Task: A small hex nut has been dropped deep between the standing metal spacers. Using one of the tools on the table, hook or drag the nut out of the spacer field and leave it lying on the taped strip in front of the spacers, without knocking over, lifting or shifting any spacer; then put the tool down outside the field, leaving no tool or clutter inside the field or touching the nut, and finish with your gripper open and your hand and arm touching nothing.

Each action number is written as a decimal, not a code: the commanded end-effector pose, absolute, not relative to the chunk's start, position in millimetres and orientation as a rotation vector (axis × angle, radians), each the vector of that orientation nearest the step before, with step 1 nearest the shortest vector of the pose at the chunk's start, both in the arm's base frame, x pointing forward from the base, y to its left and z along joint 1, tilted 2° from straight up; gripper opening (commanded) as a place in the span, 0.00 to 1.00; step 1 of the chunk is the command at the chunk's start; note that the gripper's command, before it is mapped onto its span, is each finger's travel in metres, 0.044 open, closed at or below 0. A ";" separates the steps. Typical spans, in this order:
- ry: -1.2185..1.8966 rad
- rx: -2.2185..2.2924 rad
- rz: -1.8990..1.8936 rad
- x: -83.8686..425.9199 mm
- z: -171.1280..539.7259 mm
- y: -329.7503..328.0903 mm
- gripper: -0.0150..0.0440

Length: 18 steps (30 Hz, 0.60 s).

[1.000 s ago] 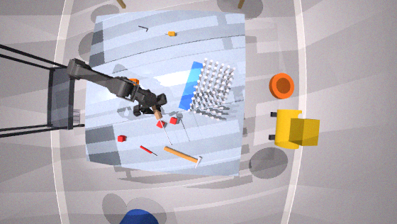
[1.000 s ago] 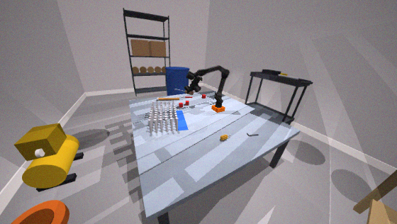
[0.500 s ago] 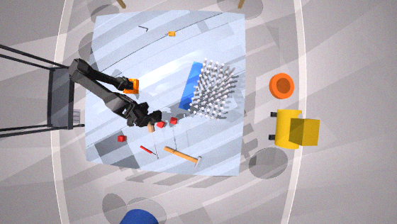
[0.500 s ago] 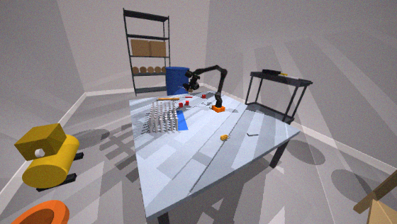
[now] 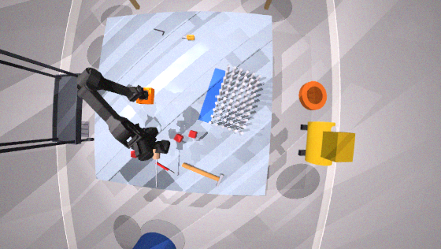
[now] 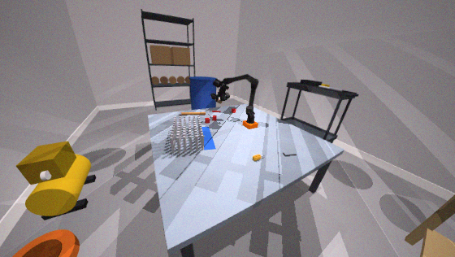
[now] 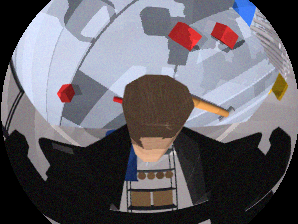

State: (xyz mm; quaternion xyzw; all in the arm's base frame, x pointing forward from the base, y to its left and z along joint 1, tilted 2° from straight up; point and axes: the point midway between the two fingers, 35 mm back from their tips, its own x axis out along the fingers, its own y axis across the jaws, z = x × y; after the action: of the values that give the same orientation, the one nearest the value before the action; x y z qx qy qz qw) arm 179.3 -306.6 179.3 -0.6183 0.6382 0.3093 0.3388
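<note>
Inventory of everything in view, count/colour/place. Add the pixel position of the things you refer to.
Table (image 5: 236, 185) (image 6: 223, 195) (image 7: 100, 50): 1, pale blue, centre
Spacers (image 5: 236, 94) (image 6: 187, 134) (image 7: 270, 39): many, grey-white, standing
Strip (image 5: 210, 96) (image 6: 209, 139) (image 7: 245, 11): 1, blue, beside spacers
Nut: not discernible
Blocks (image 5: 192, 134) (image 6: 207, 120) (image 7: 185, 36): 3, red, table
Hammer (image 5: 201, 172) (image 6: 192, 113) (image 7: 212, 106): 1, orange-brown handle, table
Slim tool (image 5: 162, 166) (image 6: 216, 111) (image 7: 118, 99): 1, red handle, table
Small tool (image 5: 190, 37) (image 6: 257, 158): 1, yellow, table
L-shaped key (image 5: 162, 31) (image 6: 289, 154): 1, black, table
Tub (image 5: 303, 103) (image 6: 73, 240): 1, orange, off table
Machine (image 5: 315, 150) (image 6: 81, 172) (image 7: 279, 87): 1, yellow, off table
Barrel (image 5: 153, 240) (image 6: 203, 93) (image 7: 131, 167): 1, blue, off table
Rack (image 6: 168, 42) (image 7: 150, 190): 1, black, by wall, brown stock
Bench (image 5: 68, 110) (image 6: 325, 90): 1, black, off table
Wooden parts (image 5: 135, 4) (image 6: 431, 219): brown, frame edges
Wood-handled tool (image 5: 156, 154) (image 7: 157, 102): 1, brown, in hand
Base (image 5: 150, 101) (image 6: 250, 126): 1, orange, table
Arm (image 5: 104, 108) (image 6: 254, 98): 1, black, above table
Hand (image 5: 156, 152) (image 6: 219, 100) (image 7: 152, 127): 1, black, shut on wood-handled tool
</note>
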 end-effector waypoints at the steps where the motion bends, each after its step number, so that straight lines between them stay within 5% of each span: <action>1: 1.695 -1.579 0.764 166.9 185.1 -322.0 0.25; 18: 1.859 -1.327 0.618 75.1 188.8 -378.1 0.25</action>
State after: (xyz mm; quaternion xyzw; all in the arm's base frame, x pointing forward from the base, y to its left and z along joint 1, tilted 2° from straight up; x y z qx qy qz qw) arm 87.0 -369.2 183.2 -0.5262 0.7184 0.2544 0.3773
